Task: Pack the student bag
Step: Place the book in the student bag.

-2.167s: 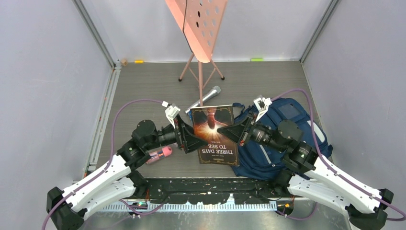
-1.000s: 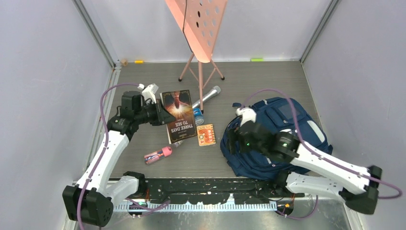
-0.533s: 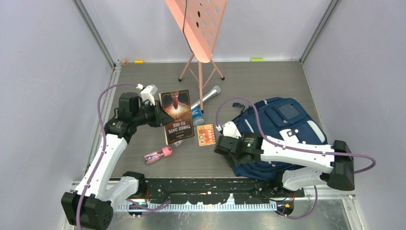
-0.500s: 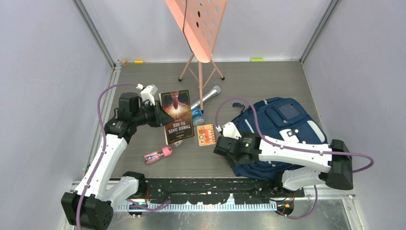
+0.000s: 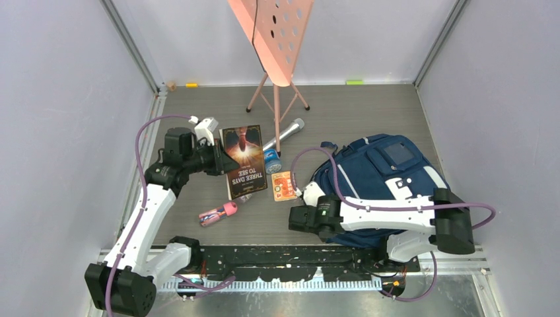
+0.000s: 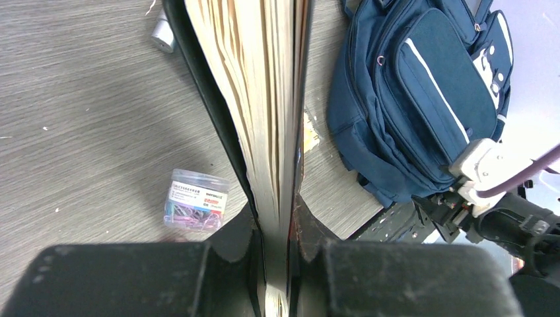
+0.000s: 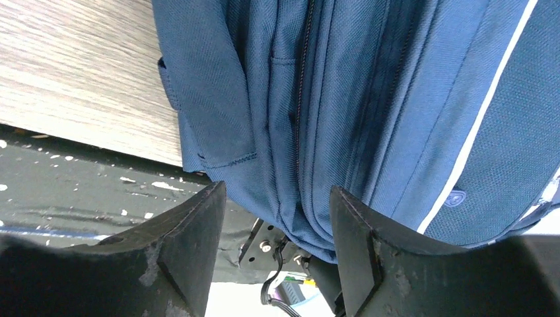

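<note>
The student bag (image 5: 389, 173), a navy backpack with pale stripes, lies at the right of the table; it also shows in the left wrist view (image 6: 422, 86). My right gripper (image 5: 295, 218) sits low at its near-left corner. In the right wrist view its jaws (image 7: 277, 198) stand apart, open, with a fold of the bag's blue fabric (image 7: 310, 119) and zipper seam between the fingers. My left gripper (image 5: 224, 162) is shut on the edge of a book (image 5: 245, 162) titled "Three Days to See", held up left of centre. The book's pages (image 6: 267, 99) run straight out from the shut jaws (image 6: 277, 221).
A pink music stand (image 5: 274, 39) stands at the back, with a microphone (image 5: 285, 132) at its foot. A small blue-topped item (image 5: 271, 160), an orange card (image 5: 284, 186) and a pink item (image 5: 218, 213) lie on the floor. A clear box of paper clips (image 6: 196, 200) lies below the book.
The right gripper has moved toward the near left, down to the bag's near corner, and its jaws have widened. The left arm now holds the book farther left.
</note>
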`<state>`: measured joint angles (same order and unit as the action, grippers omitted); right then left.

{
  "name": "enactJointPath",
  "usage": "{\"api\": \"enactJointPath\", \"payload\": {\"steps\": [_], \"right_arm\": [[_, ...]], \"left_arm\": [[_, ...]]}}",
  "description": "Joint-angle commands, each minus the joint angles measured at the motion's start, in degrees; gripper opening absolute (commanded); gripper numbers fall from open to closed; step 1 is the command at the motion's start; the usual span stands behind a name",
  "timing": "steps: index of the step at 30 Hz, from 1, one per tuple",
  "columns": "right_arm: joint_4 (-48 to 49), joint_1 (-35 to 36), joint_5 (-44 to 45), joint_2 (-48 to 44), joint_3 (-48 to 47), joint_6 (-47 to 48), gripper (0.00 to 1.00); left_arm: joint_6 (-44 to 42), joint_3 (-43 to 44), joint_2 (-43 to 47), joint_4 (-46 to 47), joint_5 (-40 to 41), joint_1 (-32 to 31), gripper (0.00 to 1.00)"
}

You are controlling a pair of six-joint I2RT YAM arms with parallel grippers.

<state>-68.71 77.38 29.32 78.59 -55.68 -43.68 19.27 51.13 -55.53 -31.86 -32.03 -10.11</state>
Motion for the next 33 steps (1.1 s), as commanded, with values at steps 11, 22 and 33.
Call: {"api": "enactJointPath", "payload": {"steps": [11,22,33], "right_arm": [[-7.9,0.3,8.5,10.4,-0.9,-11.9,0.61],[-10.7,0.2,14.9,11.6,-3.8,-15.2,0.23],[-15.2,-4.2,36.0,3.9,-21.4,-9.3,0.00]], "left_arm": [[0.2,0.4,0.7,2.3,-2.1,0.3,0.00],[0.2,0.1,1.3,3.6,-5.1,0.2,0.00],[8.3,-3.5,-1.2,11.3,-10.2,-9.9,0.00]]}}
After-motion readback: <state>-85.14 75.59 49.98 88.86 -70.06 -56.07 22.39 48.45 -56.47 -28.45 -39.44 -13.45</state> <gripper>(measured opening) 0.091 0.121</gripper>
